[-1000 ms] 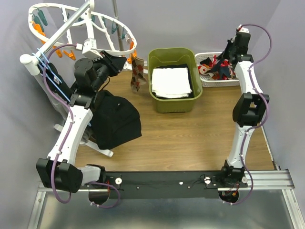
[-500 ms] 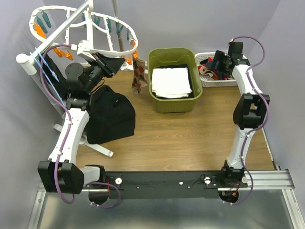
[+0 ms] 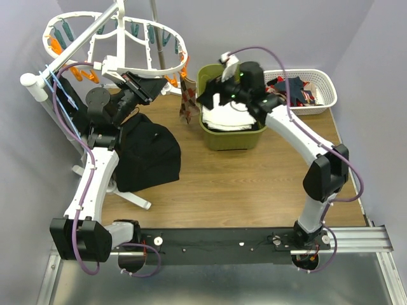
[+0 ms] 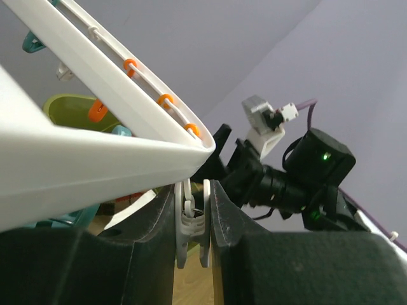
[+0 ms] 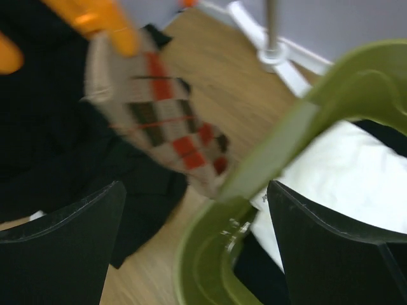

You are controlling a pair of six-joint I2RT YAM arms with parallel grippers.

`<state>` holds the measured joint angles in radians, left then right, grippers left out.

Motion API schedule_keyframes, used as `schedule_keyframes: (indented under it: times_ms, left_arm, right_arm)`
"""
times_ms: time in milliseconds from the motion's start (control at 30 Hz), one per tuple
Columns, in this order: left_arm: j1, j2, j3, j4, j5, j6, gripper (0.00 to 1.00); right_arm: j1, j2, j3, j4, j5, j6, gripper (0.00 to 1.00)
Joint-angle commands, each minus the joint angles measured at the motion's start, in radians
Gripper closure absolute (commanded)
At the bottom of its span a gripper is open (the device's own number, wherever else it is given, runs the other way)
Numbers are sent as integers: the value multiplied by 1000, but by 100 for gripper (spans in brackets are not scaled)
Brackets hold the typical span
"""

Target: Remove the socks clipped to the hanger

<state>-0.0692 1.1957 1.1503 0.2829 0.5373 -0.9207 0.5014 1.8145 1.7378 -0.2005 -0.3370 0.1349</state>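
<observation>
Beige argyle sock dangles from white hanger; left pincer clamped on hanger, right pincer apart.

1 hanger. 1 argyle sock clipped on it. 1 white basket w/ piled socks, no. unclear. 1 green bin, 1 white cloth, 1 black garment.

1 beige argyle sock hangs from the white oval hanger; more socks lie in a basket.
</observation>
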Motion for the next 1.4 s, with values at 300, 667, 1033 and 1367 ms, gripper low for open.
schedule_keyframes:
  times_ms: [300,667,1033,1367]
  left_arm:
    - [-4,-13,-11,-5,112,-61,100]
    - [-4,-21,-20,-17,101,-32,83]
    - [-23,-136,-103,-11,40,-44,29]
    - [-280,-217,-95,-146,-236,5,28]
  right_arm:
    - [132,65,-161,372,-14,-70,30]
    - [140,57,-81,316,38,20,99]
    - [143,-46,95,-103,93,17,99]
    - [144,-57,140,-209,131,2,99]
